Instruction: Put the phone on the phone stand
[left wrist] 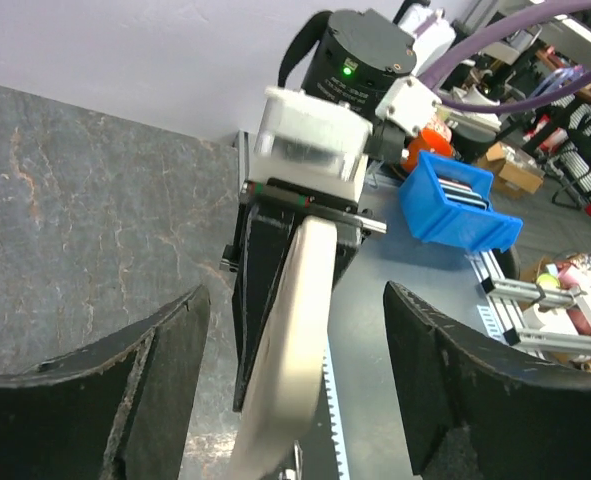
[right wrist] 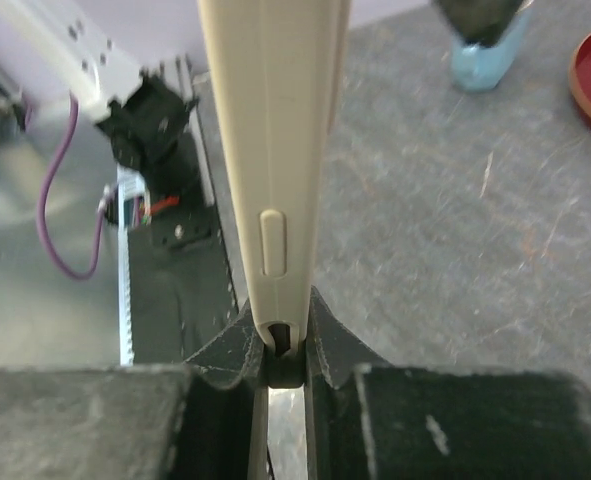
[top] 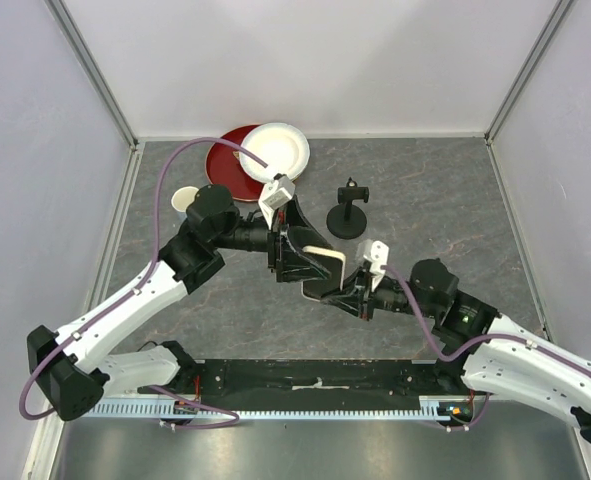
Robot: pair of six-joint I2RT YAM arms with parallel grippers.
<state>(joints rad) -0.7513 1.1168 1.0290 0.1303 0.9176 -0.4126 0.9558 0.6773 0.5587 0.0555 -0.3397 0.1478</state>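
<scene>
The right hand (right wrist: 285, 350) is pinched shut on one end of the flat, cream-cased smartphone (right wrist: 275, 150). It holds the smartphone edge-on, clear of the grey marbled surface (top: 445, 200), probably to leave the broad faces free for a handover. The left hand (left wrist: 293, 300) is spread wide with a finger on either side of the smartphone, gripping nothing and seemingly set to take it, while the small black disc-based phone stand (top: 347, 212) sits unoccupied just beyond.

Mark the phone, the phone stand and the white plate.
phone (right wrist: 275, 150): right wrist view, cream case edge
phone stand (top: 346, 224): top external view, round disc base
white plate (top: 280, 148): top external view, bare middle
</scene>
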